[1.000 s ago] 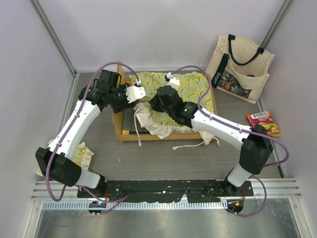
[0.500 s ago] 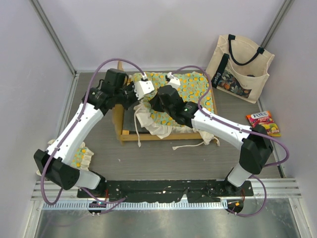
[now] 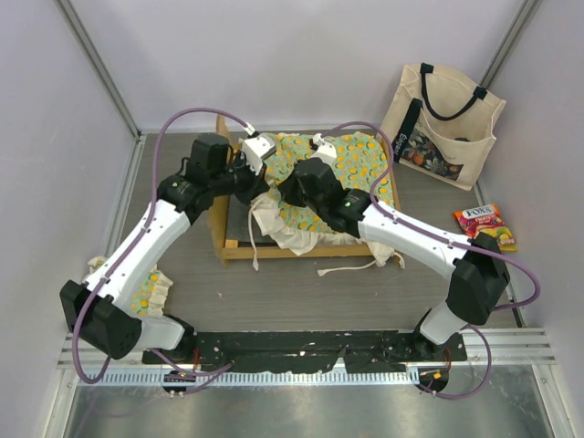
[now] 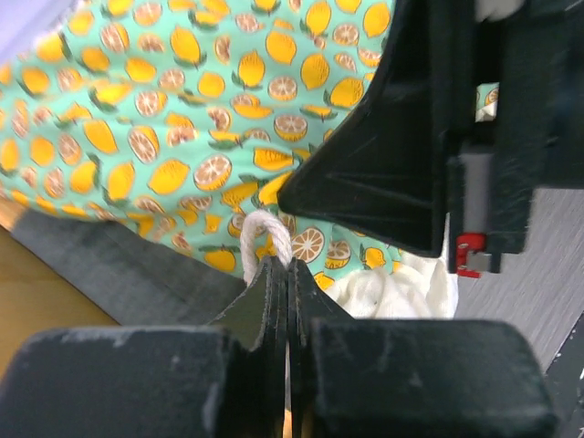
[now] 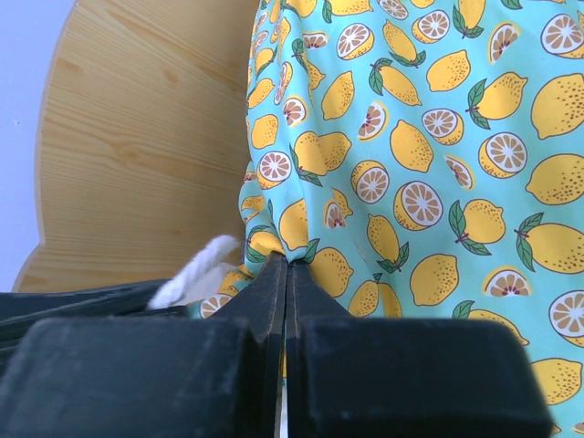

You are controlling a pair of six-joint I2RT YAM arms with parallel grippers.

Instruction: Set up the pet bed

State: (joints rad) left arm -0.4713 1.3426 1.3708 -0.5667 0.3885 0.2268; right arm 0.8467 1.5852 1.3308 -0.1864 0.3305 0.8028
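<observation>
Left tool (image 4: pixel 286 266) clamped on the tie cord (image 4: pixel 255 234), right tool (image 5: pixel 286 266) on the mattress cushion (image 5: pixel 411 137) edge.

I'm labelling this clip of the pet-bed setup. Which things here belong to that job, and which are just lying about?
Job in hand:
wooden bed frame
lemon-print mattress cushion, gripped by the left pincer and right pincer

Lying about:
tote bag
sweets packet
small ruffled pillow
</observation>
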